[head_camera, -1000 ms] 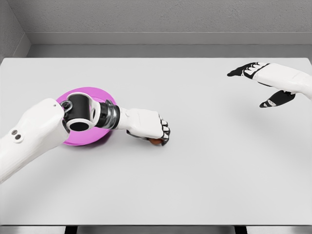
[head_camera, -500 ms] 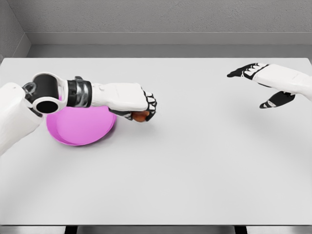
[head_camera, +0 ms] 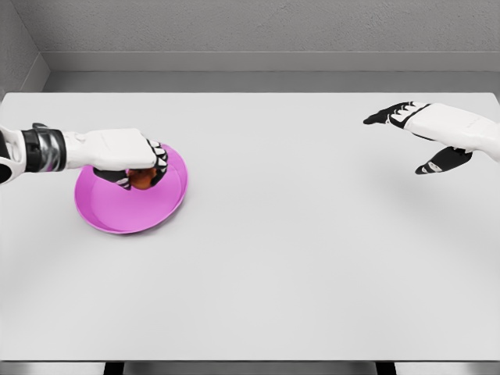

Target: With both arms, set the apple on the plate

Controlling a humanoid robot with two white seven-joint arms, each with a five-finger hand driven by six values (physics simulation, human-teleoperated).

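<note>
A magenta plate (head_camera: 117, 211) lies on the left part of the white table (head_camera: 281, 258). My left hand (head_camera: 137, 166) hovers over the plate's far half, its fingers curled around a reddish-brown apple (head_camera: 142, 179) that peeks out below the knuckles. The left arm comes in from the left edge, stretched out level. My right hand (head_camera: 406, 129) hangs at the far right over the table with its fingers spread and nothing in it, far from the plate.
The table's back edge stands a little away from a grey wall (head_camera: 266, 31). The front edge runs along the bottom of the view.
The left hand has carried the apple from the table's middle leftward and back, and now holds it over the plate. The right hand has stayed where it was.
</note>
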